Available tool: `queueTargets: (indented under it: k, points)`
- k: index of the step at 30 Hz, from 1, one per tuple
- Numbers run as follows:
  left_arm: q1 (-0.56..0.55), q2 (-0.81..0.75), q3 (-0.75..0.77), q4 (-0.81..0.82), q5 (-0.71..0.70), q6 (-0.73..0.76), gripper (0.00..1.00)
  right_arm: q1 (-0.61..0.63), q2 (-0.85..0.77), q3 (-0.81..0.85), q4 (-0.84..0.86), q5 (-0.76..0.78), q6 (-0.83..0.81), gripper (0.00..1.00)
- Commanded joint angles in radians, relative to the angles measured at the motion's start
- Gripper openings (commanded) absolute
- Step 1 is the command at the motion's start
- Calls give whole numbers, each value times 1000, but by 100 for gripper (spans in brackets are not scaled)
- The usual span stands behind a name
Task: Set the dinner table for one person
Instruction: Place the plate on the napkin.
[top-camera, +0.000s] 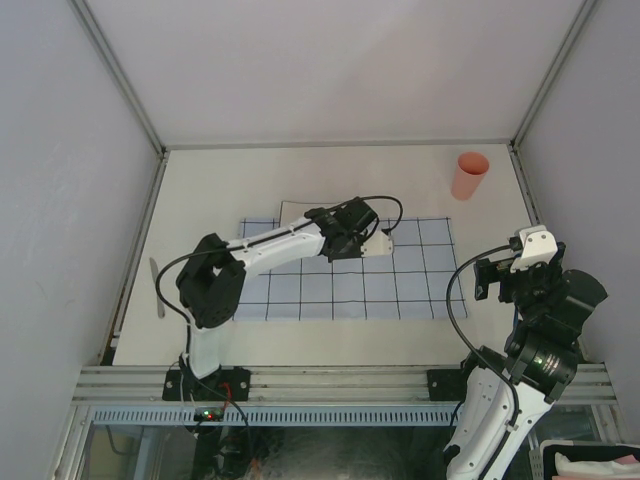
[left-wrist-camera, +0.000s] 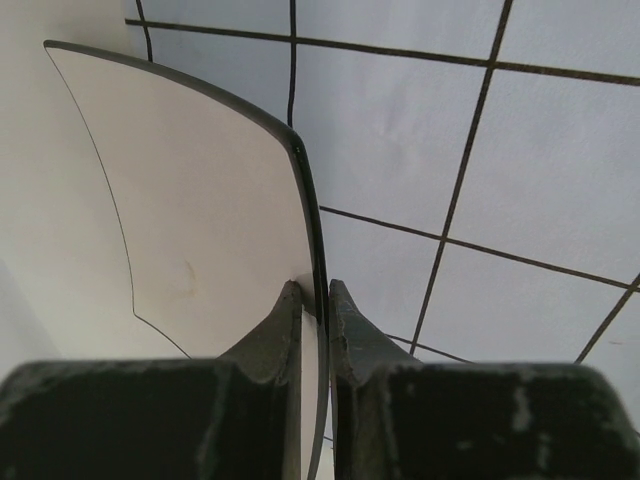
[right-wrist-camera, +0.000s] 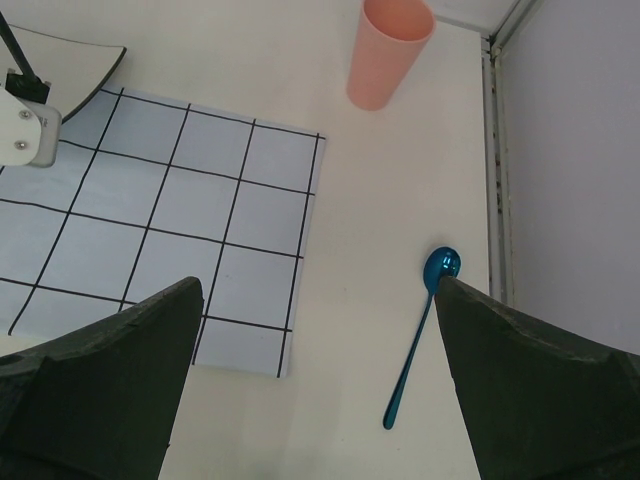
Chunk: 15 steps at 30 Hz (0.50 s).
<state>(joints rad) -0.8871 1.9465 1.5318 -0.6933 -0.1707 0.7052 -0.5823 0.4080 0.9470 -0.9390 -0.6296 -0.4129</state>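
My left gripper (top-camera: 322, 216) reaches over the far edge of the light-blue grid cloth (top-camera: 400, 280) on the off-white dinner table (top-camera: 300, 170). In the left wrist view it (left-wrist-camera: 317, 295) is shut on the dark rim of a white plate (left-wrist-camera: 200, 220), one finger on each face. The plate's corner shows in the right wrist view (right-wrist-camera: 60, 55). My right gripper (top-camera: 487, 275) is open and empty above the table's right side (right-wrist-camera: 320, 285). A blue spoon (right-wrist-camera: 415, 340) lies below it, right of the cloth (right-wrist-camera: 150, 220). A pink cup (top-camera: 469, 175) stands upright at the far right (right-wrist-camera: 388, 55).
A grey utensil (top-camera: 157, 288) lies near the table's left edge. Grey rails and pale walls close the table on the left, far and right sides. The spoon lies close to the right rail (right-wrist-camera: 492, 200).
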Motion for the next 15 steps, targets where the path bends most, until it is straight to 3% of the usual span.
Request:
queueTargets:
  k: [1, 15]
  points:
    - [-36, -44, 17, -21, 75, -32, 0, -3, 5, 2, 22, -4, -11, 100]
    - [-90, -46, 70, -55, 70, -54, 0, -4, 2, -7, 20, -3, -15, 100]
